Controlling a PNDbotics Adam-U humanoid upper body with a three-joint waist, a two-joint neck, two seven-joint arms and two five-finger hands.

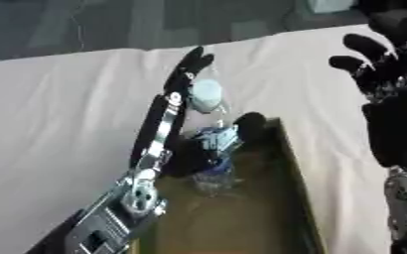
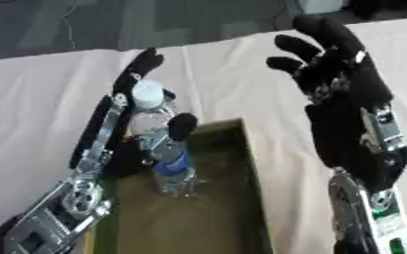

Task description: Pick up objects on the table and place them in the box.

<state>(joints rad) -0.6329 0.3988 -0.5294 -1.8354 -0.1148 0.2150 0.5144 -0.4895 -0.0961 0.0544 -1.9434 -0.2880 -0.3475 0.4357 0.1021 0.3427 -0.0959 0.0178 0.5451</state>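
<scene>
L hand holding bottle over box, R hand idling.
L eye: left hand (image 1: 182, 106) is curling round the clear bottle (image 1: 211, 139), white cap up, base inside the box (image 1: 292, 163). R eye: right hand (image 2: 342, 84) is hovering w/ fingers spread, beside box on the table (image 2: 33, 99).

You have a clear plastic bottle (image 2: 162, 144) with a pale cap and a blue label, standing roughly upright with its base down inside the box (image 2: 252, 163). It sits at the box's far end, about midway between the side walls. The box is a long, open, dark olive tray lying on the pale cloth, its floor showing bare nearer you.
</scene>
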